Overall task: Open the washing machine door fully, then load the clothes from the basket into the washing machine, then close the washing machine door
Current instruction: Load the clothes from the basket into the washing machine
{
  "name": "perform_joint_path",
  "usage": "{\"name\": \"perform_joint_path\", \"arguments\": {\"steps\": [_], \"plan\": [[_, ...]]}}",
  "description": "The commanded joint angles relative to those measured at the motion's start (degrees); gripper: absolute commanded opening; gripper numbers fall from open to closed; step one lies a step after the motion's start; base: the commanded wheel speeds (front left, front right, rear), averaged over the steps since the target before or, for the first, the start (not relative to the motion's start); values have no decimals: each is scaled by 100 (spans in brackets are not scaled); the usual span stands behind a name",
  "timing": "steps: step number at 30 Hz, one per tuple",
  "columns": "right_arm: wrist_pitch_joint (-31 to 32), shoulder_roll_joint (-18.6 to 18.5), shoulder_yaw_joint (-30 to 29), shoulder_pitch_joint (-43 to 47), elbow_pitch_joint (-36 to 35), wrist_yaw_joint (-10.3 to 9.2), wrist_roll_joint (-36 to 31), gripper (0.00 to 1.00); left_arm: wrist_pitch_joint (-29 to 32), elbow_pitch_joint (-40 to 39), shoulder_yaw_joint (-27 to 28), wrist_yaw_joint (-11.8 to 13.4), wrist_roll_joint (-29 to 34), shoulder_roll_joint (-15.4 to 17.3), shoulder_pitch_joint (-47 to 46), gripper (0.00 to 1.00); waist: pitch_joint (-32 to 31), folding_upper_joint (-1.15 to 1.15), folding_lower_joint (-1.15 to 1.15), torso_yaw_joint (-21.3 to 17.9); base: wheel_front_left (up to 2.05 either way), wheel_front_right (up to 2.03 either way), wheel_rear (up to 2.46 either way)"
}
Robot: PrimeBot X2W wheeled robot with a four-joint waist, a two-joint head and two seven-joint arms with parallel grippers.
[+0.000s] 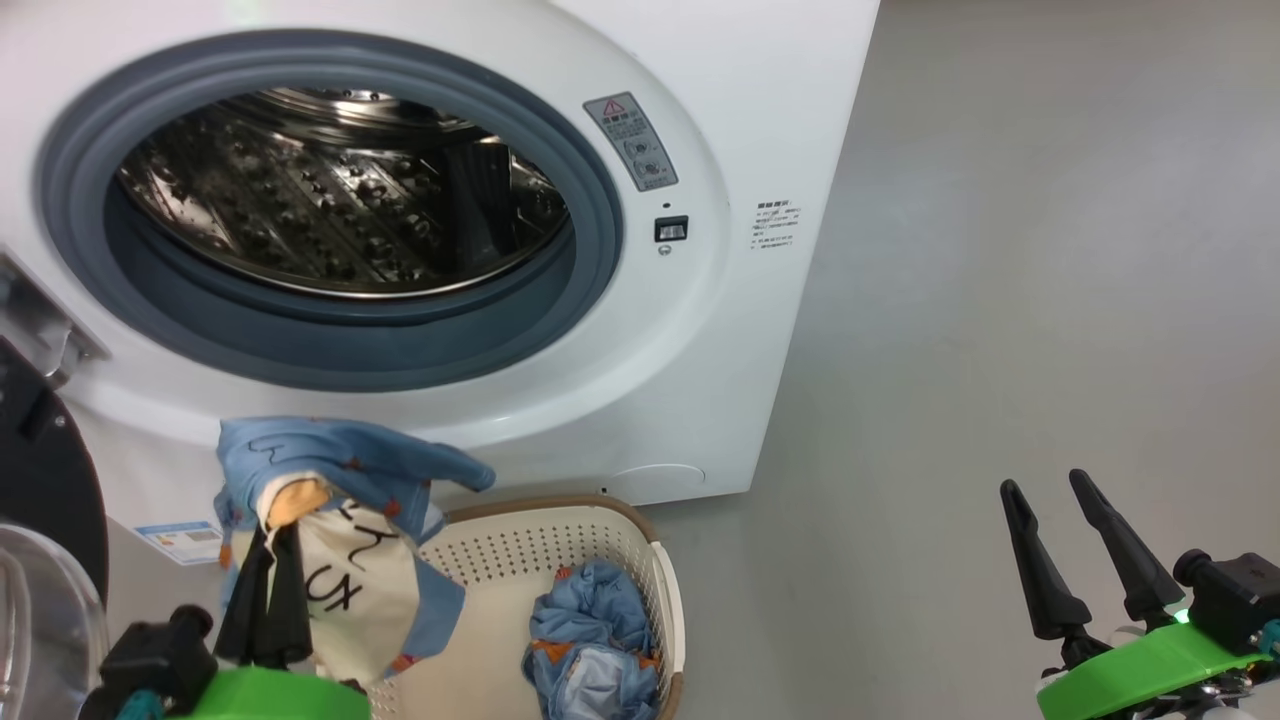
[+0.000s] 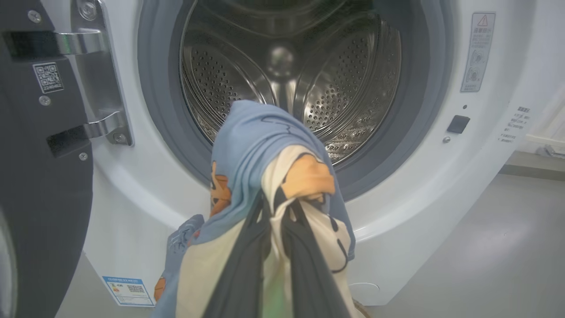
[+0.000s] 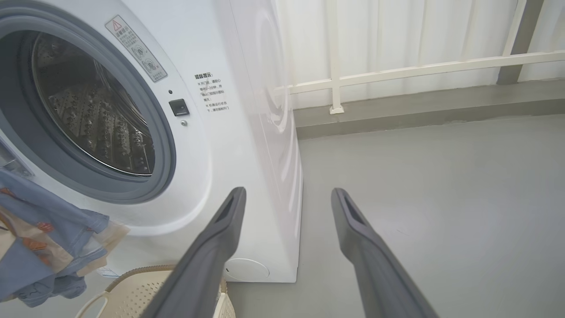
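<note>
While left fingers (image 1: 288,600) clamp clothes (image 1: 350,470) (perhaps two) before washing machine (image 1: 700,400), right fingers (image 1: 1038,565) apart

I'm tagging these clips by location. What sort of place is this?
Probably a home laundry corner, maybe a balcony: a front-loading washing machine, a basket of clothes on the grey floor, and a white railing beyond.

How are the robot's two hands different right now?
The left gripper is shut on clothes, in front of the washing machine. The right gripper is open and empty, off to the side over the floor. Both have two long dark fingers.
</note>
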Motion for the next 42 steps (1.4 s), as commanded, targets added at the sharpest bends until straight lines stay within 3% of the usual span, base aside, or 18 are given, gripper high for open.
{"name": "perform_joint_path", "arguments": {"steps": [1, 11, 23, 42], "plan": [[-47, -142, 34, 24, -129, 26, -72, 100, -77, -297, 187, -23, 62, 53, 60, 0, -51, 0, 0, 30, 0, 0, 0], [-47, -164, -12, 149, -150, 26, -83, 100, -77, -882, 169, -16, 26, 42, 512, 0, -103, 0, 0, 74, 0, 0, 0], [-47, -143, 9, 122, -183, 26, -99, 100, -78, -851, 75, 70, -51, 41, 378, 0, 9, 0, 0, 12, 0, 0, 0], [-47, 87, 61, -398, -236, 26, -84, 100, -78, 159, 58, 53, 326, 167, -1753, 0, 950, 0, 0, -317, 0, 0, 0]]}}
